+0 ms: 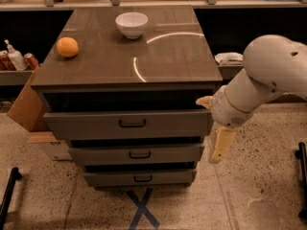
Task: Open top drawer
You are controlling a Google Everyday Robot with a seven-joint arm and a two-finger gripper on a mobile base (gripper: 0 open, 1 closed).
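Observation:
The top drawer (96, 124) is the widest grey-brown front of the cabinet, with a small dark bar handle (132, 123) at its centre. A dark gap shows between its upper edge and the cabinet top. My gripper (214, 124) is at the drawer front's right end, off to the right of the handle and not touching it. It is open and empty: one beige finger (221, 145) hangs down beside the cabinet, and the other fingertip (204, 101) sits by the drawer's upper right corner. The white arm (268, 75) comes in from the right.
Two narrower drawer fronts (136, 154) (139, 178) lie below. A white bowl (131, 24) and an orange (67, 47) sit on the cabinet top (163, 66). A cardboard box (26, 104) leans at the left, with bottles (14, 57) on a shelf behind. A blue tape X (142, 209) marks the floor.

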